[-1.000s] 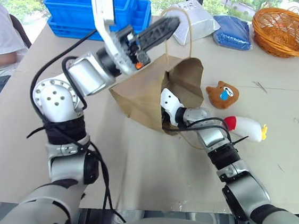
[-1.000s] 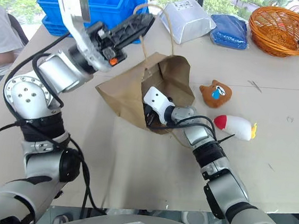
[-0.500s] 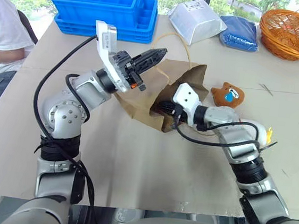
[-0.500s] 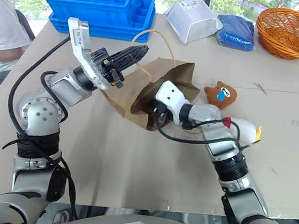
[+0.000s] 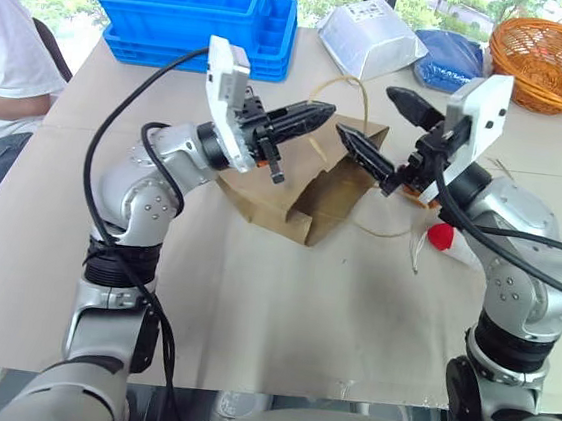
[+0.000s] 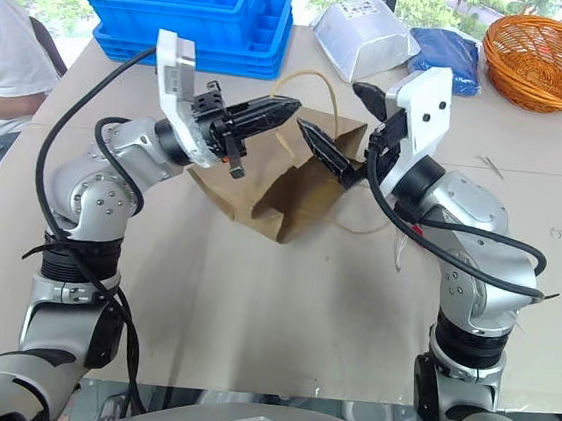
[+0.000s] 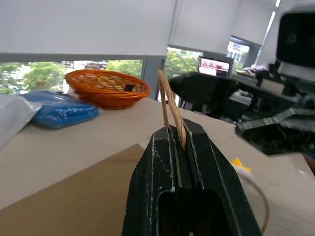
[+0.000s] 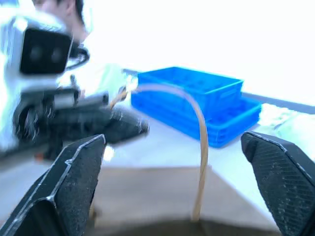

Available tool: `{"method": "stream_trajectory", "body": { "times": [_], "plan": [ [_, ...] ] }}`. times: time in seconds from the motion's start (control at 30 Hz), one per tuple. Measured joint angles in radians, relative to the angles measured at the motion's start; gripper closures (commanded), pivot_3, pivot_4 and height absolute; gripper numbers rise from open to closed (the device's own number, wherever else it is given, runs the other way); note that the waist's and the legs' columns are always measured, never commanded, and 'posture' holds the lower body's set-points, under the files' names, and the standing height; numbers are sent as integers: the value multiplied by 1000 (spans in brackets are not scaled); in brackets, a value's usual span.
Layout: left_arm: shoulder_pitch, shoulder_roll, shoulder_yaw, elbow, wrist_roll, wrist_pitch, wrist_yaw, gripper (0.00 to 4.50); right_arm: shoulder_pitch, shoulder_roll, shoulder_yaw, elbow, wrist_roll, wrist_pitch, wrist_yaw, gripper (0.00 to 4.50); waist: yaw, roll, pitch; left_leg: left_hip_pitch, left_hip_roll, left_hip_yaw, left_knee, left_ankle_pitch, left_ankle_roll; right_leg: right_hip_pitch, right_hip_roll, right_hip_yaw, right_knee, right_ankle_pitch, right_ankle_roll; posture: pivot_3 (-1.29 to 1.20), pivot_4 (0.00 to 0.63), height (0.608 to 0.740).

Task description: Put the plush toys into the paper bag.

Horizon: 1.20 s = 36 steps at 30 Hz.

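While the left gripper (image 5: 316,112) pinches one twisted handle (image 5: 359,86) of the paper bag (image 5: 298,187), the right gripper (image 5: 385,126) hangs in the air at the bag's two o'clock with its fingers spread wide, holding nothing. From the left eye view, the tan bag lies on its side near the middle of the table (image 5: 251,308), creased, its mouth gaping toward three o'clock. Behind the right arm, at the bag's three o'clock, a red-and-white piece of the white oblong toy (image 5: 449,240) peeks out; the brown toy is mostly hidden, so its place cannot be told exactly.

Seen from the left wrist view, the two black fingers (image 7: 162,172) are pressed together on the handle's twisted paper cord, which rises from between them. An orange basket (image 7: 106,88) and a blue pouch (image 7: 61,109) sit beyond on the table.

Seen from the right wrist view, the fingertips (image 8: 74,172) stand far apart, and the bag's handle arches between them in front of blue crates (image 8: 197,96).
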Motion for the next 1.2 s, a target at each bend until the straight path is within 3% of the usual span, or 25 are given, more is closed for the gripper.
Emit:
{"method": "stream_trajectory", "body": {
  "times": [0.07,0.17,0.27,0.33,0.43,0.6,0.7,0.73,0.93,1.03,1.1,1.2],
  "plan": [
    [0,0,-5,0,18,-9,-9,4500,5,-38,-33,-19,26,27,-17,37,1,0,0,0,0,0,0,0,0,0,0,0,0,0,0,0,150,740],
    [-10,19,-29,4,86,-78,-48,4500,91,-226,-141,-84,79,119,17,37,15,0,0,-2,-1,-3,0,-1,1,1,-1,-1,-2,0,0,0,150,740],
    [-15,21,-36,18,132,-119,-69,4500,303,-519,-323,-137,120,228,109,37,29,2,1,-3,-1,-1,1,-4,7,1,-1,-1,-5,-1,1,0,150,740],
    [-16,13,-43,19,140,-122,-77,4500,431,-644,-345,-136,99,223,157,37,28,1,1,-2,-1,0,1,-4,8,2,0,-1,-5,-1,1,0,150,740],
    [-14,-5,-49,15,145,-127,-80,4500,580,-722,-330,-68,61,162,212,37,19,0,2,1,1,3,1,-5,8,4,1,2,-4,-1,1,0,150,740],
    [-11,-32,-63,-13,144,-112,-77,4500,592,-750,-164,144,-25,-12,251,37,0,0,2,5,2,5,3,-5,9,7,3,4,-4,-1,2,0,150,740],
    [-9,-44,-74,-18,143,-107,-75,4500,534,-742,-53,281,-91,-106,242,1266,0,0,2,5,2,5,3,-4,8,7,3,4,-4,-1,2,0,150,740],
    [-7,-45,-74,-22,142,-102,-74,4500,520,-739,-41,307,-106,-130,236,1933,0,0,2,4,2,4,3,-4,8,7,3,4,-4,-1,2,0,150,740],
    [19,-47,-73,-56,124,-68,-55,4500,505,-728,-14,359,-164,-237,225,4386,4,0,2,4,3,3,3,-3,5,7,3,4,-4,-1,2,0,150,740],
    [22,-47,-67,-58,121,-59,-43,4500,534,-701,-74,322,-110,-235,240,4460,6,0,2,4,3,2,3,-3,6,7,3,3,-4,-1,2,0,150,740],
    [23,-47,-49,-59,104,-42,-36,4500,545,-664,-182,221,27,-210,281,4460,4,1,3,4,3,2,3,-4,8,7,3,4,-3,-1,2,0,150,740],
    [22,-48,-40,-59,81,-21,-34,4500,436,-673,-280,61,145,-200,286,4460,-1,2,4,5,3,2,3,-4,8,7,4,3,-3,-1,2,0,150,740]
  ]
}}
